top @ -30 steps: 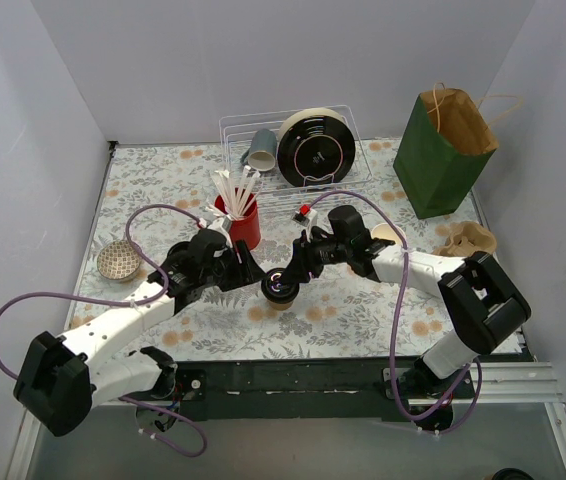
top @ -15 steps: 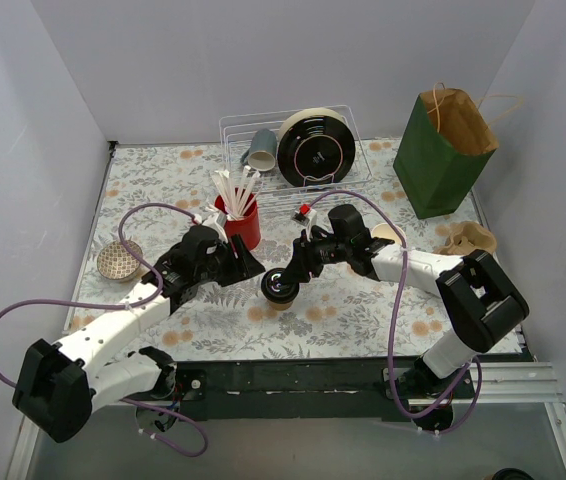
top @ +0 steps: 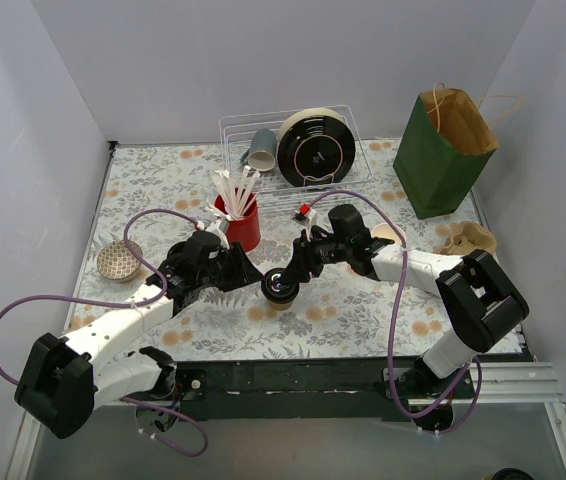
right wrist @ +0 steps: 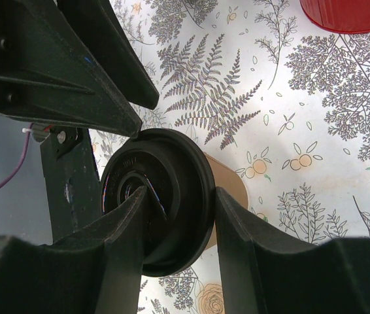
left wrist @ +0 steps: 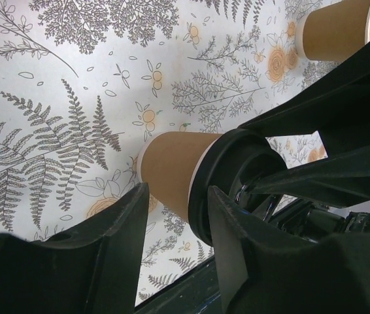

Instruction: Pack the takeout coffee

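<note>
A brown paper cup (left wrist: 168, 167) with a glossy black round lid (right wrist: 172, 163) stands mid-table on the fern-and-flower cloth (top: 163, 185). The right arm reaches in low from the right, stretched nearly flat, and its claw (right wrist: 180, 193) pinches the lid's rim. The left arm lies low from the near left. Its claw (left wrist: 178, 191) is at the edge of the cup's lid, fingers spread — whether they press it, I cannot tell.
</note>
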